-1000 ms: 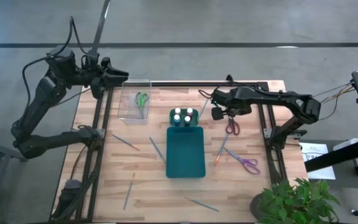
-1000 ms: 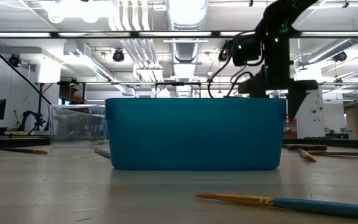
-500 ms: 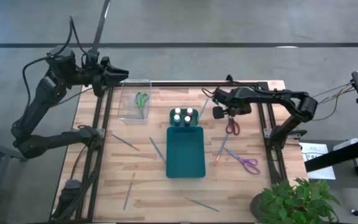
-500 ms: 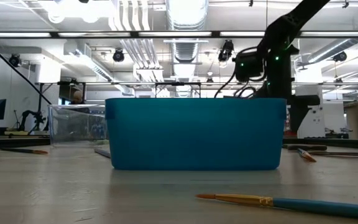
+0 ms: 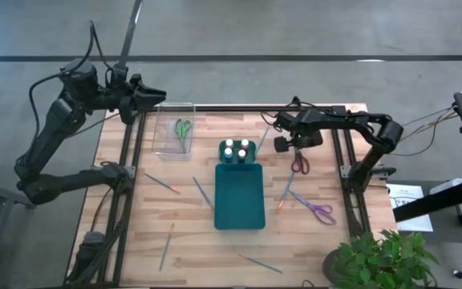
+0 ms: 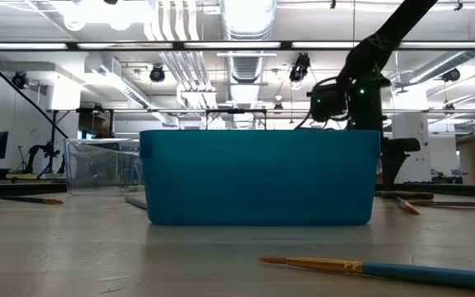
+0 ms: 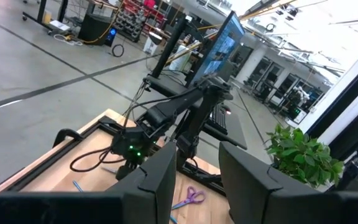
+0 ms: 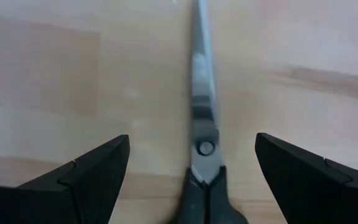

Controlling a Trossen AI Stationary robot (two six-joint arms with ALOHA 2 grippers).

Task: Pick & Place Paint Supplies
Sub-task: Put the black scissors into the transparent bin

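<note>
Red-handled scissors (image 5: 299,164) lie flat on the wooden table right of the teal tray (image 5: 240,210). My right gripper (image 5: 293,144) points down over their blades, open; in the right wrist view the blades and pivot (image 8: 206,147) lie between the two fingers, untouched. Purple-handled scissors (image 5: 320,211) lie nearer the front. Four white-capped paint bottles (image 5: 235,148) stand at the tray's far end. Green-handled scissors (image 5: 183,130) lie in the clear box (image 5: 164,143). My left gripper (image 5: 157,98) is held high and level beyond the box's far edge, open and holding nothing (image 7: 194,180).
Thin brushes lie scattered on the table: left of the tray (image 5: 161,183), against its left side (image 5: 202,191), right of it (image 5: 286,193), and near the front edge (image 5: 261,263) (image 5: 167,245). A potted plant (image 5: 375,261) stands at the front right corner.
My right gripper has sunk toward the red-handled scissors, still open and pointing down; in the low view it has dropped behind the teal tray's rim. The scissors have stayed where they lay.
</note>
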